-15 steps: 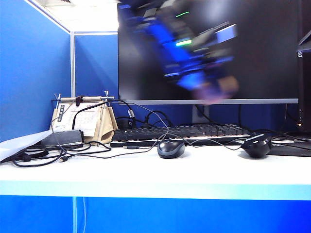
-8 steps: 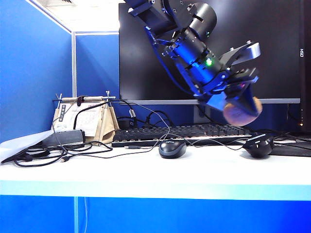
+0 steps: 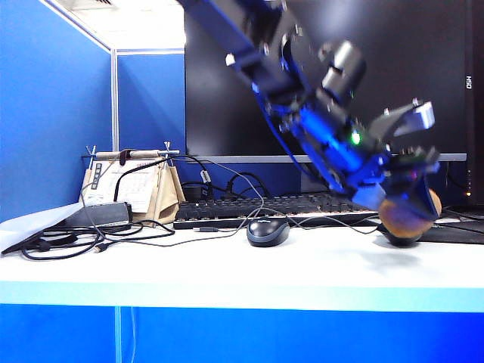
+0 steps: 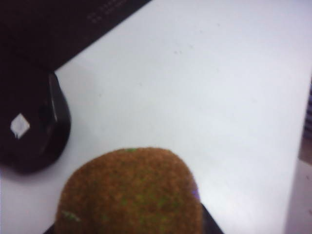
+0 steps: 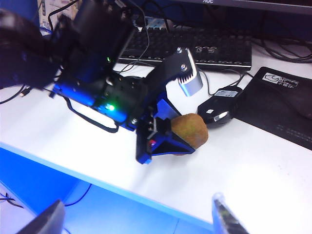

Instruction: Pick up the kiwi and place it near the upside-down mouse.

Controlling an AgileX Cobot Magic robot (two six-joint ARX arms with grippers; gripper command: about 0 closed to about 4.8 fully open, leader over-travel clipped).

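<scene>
The brown fuzzy kiwi [image 3: 409, 215] is clamped in my left gripper [image 3: 405, 197], which hangs low over the white table at the right. It sits directly in front of the glossy black upside-down mouse [image 3: 399, 237] and hides most of it. From the left wrist, the kiwi [image 4: 129, 192] fills the foreground and hides the fingertips, with the mouse [image 4: 35, 130] just beside it. In the right wrist view the kiwi [image 5: 193, 129] is almost touching the mouse [image 5: 219, 104]; I cannot tell whether it rests on the table. My right gripper [image 5: 137, 218] stands open and empty over the table's front edge.
A smooth dark-grey mouse [image 3: 268, 231] lies mid-table in front of the black keyboard [image 3: 280, 208]. A black mouse pad [image 5: 282, 105] lies just beyond the upside-down mouse. Tangled cables [image 3: 68, 240] and a paper stand [image 3: 132, 185] sit at the left, and a monitor [image 3: 227, 91] stands behind.
My left arm has swung down and to the right with the kiwi, from in front of the monitor to just over the table by the upside-down mouse.
</scene>
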